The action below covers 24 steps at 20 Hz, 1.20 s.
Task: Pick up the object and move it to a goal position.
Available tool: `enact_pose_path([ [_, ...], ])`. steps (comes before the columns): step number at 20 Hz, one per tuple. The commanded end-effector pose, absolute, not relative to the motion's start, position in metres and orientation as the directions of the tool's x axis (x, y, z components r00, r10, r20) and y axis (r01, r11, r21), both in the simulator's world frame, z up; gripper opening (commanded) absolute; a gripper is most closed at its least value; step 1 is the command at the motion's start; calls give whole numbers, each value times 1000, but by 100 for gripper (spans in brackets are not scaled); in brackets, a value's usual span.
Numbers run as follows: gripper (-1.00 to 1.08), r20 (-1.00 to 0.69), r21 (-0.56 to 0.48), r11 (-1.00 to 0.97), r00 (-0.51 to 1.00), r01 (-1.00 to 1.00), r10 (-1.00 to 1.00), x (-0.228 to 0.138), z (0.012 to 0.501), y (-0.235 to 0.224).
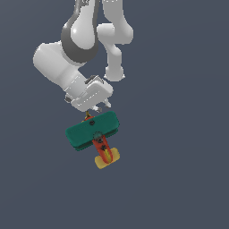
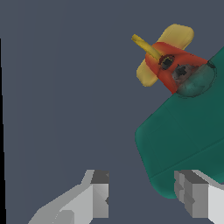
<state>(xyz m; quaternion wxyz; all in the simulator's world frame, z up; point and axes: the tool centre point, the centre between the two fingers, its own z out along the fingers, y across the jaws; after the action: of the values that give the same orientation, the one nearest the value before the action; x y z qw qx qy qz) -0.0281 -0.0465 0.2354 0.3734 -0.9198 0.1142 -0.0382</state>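
Note:
The object, a toy biplane (image 1: 92,130) with teal-green wings, a red-orange fuselage and a yellow tail, lies on the flat grey ground in the middle of the exterior view. My gripper (image 1: 97,110) hangs just above the plane's nose end, at the wing's far edge. In the wrist view the gripper (image 2: 142,189) is open. The gap between its fingers (image 2: 99,192) shows mostly bare ground. A corner of the biplane's (image 2: 183,140) wing reaches to the other finger. Whether that finger touches the wing I cannot tell. The tail points away from the gripper.
The white arm (image 1: 80,42) comes down from the top of the exterior view over the plane. Plain grey ground (image 1: 179,156) surrounds the plane on all sides. No goal marker shows.

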Motion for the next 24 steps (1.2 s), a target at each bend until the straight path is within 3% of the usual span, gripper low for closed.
enact_pose_path([
  [1,28,-10,-715,-674,967,-186,-256,-26,233,-50],
  [24,28,22,-774,-604,945,-190,-326,-17,227,-76],
])
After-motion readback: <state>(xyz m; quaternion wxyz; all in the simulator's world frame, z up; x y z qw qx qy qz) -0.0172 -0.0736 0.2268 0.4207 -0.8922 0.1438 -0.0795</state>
